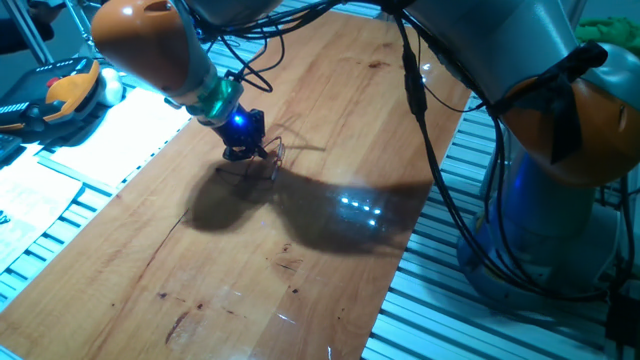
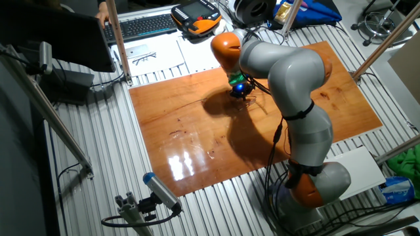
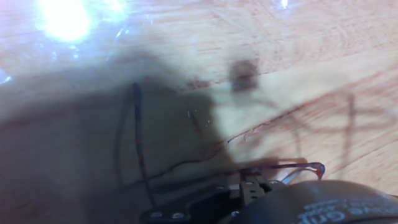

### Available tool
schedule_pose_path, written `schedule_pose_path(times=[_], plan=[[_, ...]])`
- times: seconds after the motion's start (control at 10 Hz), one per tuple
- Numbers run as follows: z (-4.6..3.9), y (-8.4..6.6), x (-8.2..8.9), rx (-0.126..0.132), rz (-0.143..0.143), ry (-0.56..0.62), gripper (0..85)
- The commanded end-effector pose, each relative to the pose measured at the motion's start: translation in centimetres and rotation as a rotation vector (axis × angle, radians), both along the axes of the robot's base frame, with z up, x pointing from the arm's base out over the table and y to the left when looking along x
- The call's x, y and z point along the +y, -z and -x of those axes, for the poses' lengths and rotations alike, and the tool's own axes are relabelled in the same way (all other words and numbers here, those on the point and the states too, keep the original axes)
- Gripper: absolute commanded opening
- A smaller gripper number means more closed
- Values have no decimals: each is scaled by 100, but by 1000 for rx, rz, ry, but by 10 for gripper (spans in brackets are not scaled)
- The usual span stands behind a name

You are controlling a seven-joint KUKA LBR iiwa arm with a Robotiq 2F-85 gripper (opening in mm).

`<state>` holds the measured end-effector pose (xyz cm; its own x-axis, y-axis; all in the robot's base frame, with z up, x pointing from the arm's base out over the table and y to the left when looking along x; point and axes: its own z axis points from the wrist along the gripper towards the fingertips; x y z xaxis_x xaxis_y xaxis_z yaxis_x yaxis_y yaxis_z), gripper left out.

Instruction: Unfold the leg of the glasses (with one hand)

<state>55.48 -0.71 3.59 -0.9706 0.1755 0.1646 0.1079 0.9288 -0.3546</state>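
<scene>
The glasses (image 1: 274, 158) are a thin reddish-brown wire frame that stands tilted just above the wooden table (image 1: 330, 270), right of the fingertips. My gripper (image 1: 243, 152), lit blue at the wrist, points down and looks shut on the frame's near end. In the hand view, the wire of the glasses (image 3: 292, 167) runs into the gripper (image 3: 249, 185) at the bottom edge. One slim dark leg (image 3: 138, 146) reaches away across the shadowed wood. In the other fixed view the frame of the glasses (image 2: 249, 98) shows below the fingertips.
Papers (image 1: 110, 140) and an orange-black handset (image 1: 60, 95) lie past the table's left edge. The arm's base (image 1: 560, 200) stands off the right edge on a slatted metal bench (image 1: 470, 320). A keyboard (image 2: 141, 26) sits beyond the far side.
</scene>
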Motion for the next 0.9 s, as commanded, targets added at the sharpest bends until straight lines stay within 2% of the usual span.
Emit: schedule_pose_path(times=[0.0, 0.1, 0.3, 0.8], plan=[[-8, -4, -3, -2, -3, -1, 0], [-26, -24, -14, -9, -13, 2, 0], [-100, -59, -57, -22, -13, -12, 0], [-203, -4, -154, -40, -10, -38, 0]])
